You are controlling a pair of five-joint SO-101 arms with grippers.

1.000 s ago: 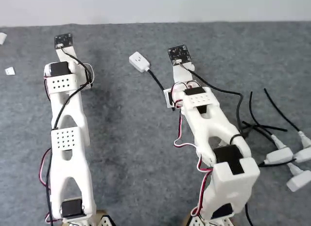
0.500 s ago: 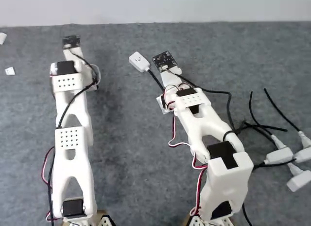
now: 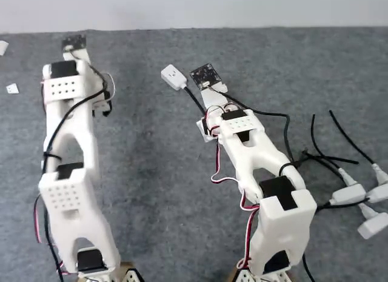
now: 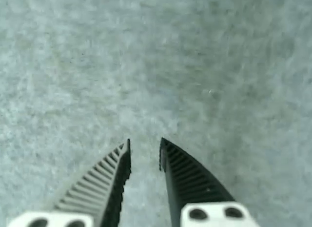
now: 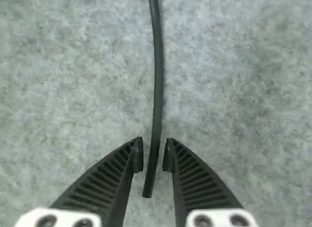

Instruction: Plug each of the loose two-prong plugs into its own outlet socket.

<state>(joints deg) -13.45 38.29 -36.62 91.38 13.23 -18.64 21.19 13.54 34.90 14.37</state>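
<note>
Three white connectors [image 3: 348,194] lie bunched at the near right, beside the right arm's [image 3: 254,148] base, with black leads [image 3: 327,157] trailing off them. I cannot tell which are plugs and which are sockets. One white socket [image 3: 173,77] lies well apart from them at far centre, and its black cable [image 3: 193,100] runs back under the right arm's wrist. Two small white scraps [image 3: 12,88] sit at the far left.

A grey, carpet-like mat covers the bench [image 3: 151,173], and a pale wall [image 3: 242,9] closes the far edge.

Both arms stretch away from the near edge, the left arm [image 3: 66,142] leaning toward the far left corner. The left jaws stand a little apart over bare mat. The right jaws stand narrowly apart around the cable's [image 5: 157,66] cut end — it lies between the tips, not visibly pinched.
</note>
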